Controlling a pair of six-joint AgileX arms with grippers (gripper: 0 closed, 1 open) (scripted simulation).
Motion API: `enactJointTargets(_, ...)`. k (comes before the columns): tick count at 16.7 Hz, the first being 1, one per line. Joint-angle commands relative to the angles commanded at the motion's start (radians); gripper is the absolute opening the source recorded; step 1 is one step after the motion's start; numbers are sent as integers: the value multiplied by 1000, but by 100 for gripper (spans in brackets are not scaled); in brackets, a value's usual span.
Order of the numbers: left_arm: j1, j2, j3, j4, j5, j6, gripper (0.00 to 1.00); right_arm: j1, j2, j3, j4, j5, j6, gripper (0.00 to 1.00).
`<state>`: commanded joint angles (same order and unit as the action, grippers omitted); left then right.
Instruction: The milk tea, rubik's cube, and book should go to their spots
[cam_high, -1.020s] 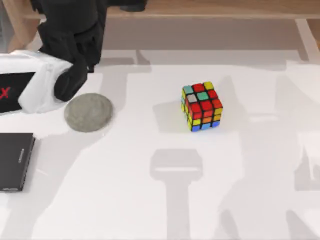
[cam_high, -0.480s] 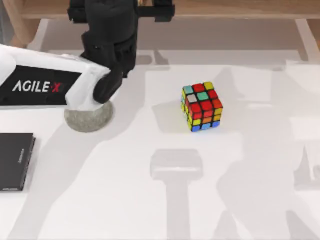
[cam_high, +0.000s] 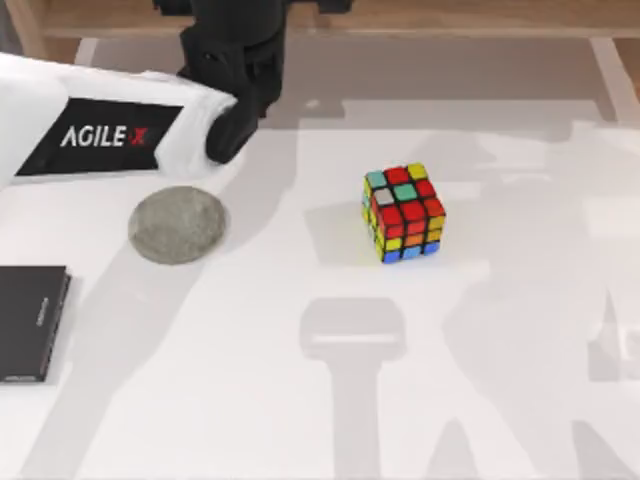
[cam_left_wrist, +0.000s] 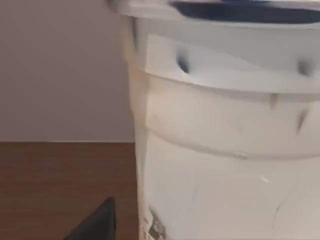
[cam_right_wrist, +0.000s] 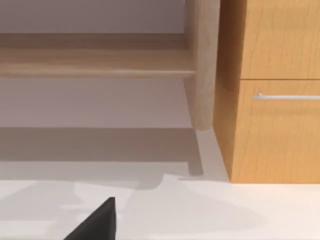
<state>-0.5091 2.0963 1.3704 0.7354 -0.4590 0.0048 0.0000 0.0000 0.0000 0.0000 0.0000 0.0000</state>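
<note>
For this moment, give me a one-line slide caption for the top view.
Left arm reaches over the table's rear-left, behind the grey coaster; rubik's cube sits mid-table, black slab at the left edge.

White worktop, pale wood furniture behind it

The worktop is plain white and crossed by soft grey shadows — light falls from several sides. Along its far edge runs a light wooden shelf rail, and the right wrist view shows a round wooden leg beside a honey-coloured cabinet with a slim metal handle. A dull mauve-grey wall stands above a dark brown surface.
</note>
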Motion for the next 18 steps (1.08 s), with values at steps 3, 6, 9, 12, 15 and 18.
enactJointTargets(3, 25, 75, 123, -48, 26, -1, 100, 0, 0, 0, 0, 0, 0, 100)
enactJointTargets(6, 41, 117, 193, -77, 42, -1, 100, 0, 0, 0, 0, 0, 0, 100)
enactJointTargets(9, 41, 120, 197, -79, 43, -1, 100, 0, 0, 0, 0, 0, 0, 100)
enactJointTargets(12, 41, 120, 197, -79, 43, -1, 85, 0, 0, 0, 0, 0, 0, 100)
enactJointTargets(15, 41, 120, 197, -79, 43, -1, 62, 0, 0, 0, 0, 0, 0, 100)
enactJointTargets(18, 41, 120, 197, -79, 43, -1, 40, 0, 0, 0, 0, 0, 0, 100)
